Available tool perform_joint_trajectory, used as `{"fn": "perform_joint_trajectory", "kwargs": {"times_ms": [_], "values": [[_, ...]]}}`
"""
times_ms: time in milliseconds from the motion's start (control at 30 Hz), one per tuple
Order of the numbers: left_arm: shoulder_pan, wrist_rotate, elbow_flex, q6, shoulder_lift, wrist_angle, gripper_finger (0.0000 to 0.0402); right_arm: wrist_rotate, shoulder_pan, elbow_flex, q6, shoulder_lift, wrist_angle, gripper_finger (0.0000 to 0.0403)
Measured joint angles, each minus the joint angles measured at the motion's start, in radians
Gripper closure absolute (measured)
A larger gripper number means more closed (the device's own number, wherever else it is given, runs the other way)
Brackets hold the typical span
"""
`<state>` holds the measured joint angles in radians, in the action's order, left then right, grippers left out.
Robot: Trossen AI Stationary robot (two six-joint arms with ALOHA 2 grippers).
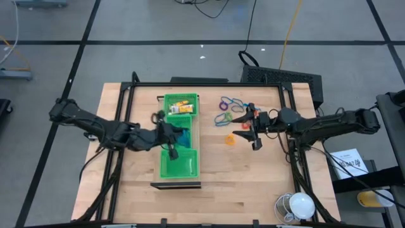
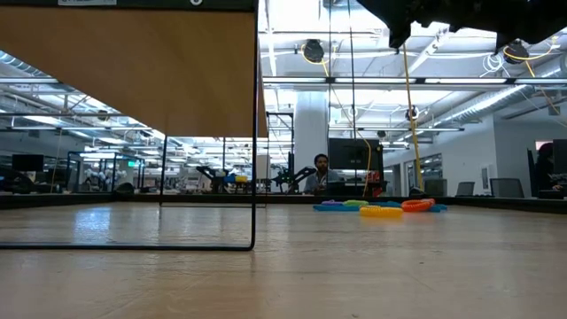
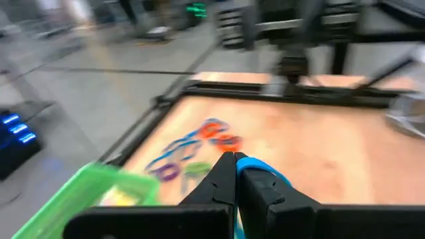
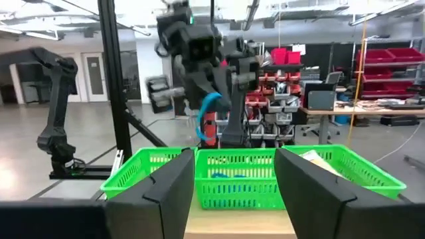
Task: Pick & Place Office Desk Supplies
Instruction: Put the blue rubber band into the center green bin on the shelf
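Left wrist view: the left gripper (image 3: 236,162) has its fingers pressed together on a blue loop (image 3: 269,174), which bulges out beside the tips.
Right wrist view: the right gripper (image 4: 234,174) fingers stand apart with nothing between them; beyond them the left gripper (image 4: 211,99) dangles the blue loop (image 4: 208,113) above the green tray (image 4: 239,174).
Left gripper, high view: the left gripper (image 1: 172,144) is over the middle of the green tray (image 1: 179,166), its arm reaching in from the left.
Right gripper, high view: the right gripper (image 1: 251,130) is over the right part of the loose items.
Tray contents: small yellow and orange pieces (image 1: 180,105) lie in the far compartment.
Loops on table: blue, purple and green loops (image 1: 229,103) lie on the wood between the tray and the right gripper; an orange piece (image 1: 230,139) sits nearer.
Low view: coloured loops (image 2: 381,208) lie flat on the table (image 2: 283,266), far across.
Room: a person (image 2: 321,174) is seated beyond the table.
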<state>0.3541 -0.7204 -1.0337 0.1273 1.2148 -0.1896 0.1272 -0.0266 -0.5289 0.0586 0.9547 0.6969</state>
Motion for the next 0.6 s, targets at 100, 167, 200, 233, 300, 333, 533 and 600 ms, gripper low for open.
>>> {"fn": "perform_joint_trajectory", "kwargs": {"times_ms": [100,167,200,233,300,333,533,600], "values": [[0.006,-0.085,0.077,0.064,-0.049,0.003,0.0398,0.0,-0.006,0.0,0.0,-0.029,-0.007,0.0208],[-0.005,-0.088,0.115,0.097,-0.068,0.026,0.0392,0.0,-0.006,0.0,0.0,-0.039,-0.007,0.0211],[-0.013,-0.088,0.125,0.107,-0.072,0.029,0.0389,0.0,-0.006,0.0,0.0,-0.041,-0.008,0.0212],[-0.018,-0.087,0.133,0.116,-0.072,0.03,0.0386,0.0,-0.006,0.0,0.0,-0.043,-0.013,0.0213],[-0.026,-0.087,0.145,0.121,-0.071,0.027,0.038,0.0,-0.006,0.0,0.0,-0.043,-0.02,0.0213],[-0.031,-0.085,0.147,0.127,-0.07,0.026,0.0377,0.0,-0.006,0.0,0.0,-0.043,-0.024,0.0213],[-0.079,0.013,0.147,0.217,-0.067,0.027,0.0323,0.0,-0.006,0.0,0.005,-0.042,-0.044,0.0207],[-0.097,0.065,0.147,0.253,-0.067,0.026,0.029,0.0,-0.006,0.0,0.006,-0.042,-0.047,0.0207]]}}
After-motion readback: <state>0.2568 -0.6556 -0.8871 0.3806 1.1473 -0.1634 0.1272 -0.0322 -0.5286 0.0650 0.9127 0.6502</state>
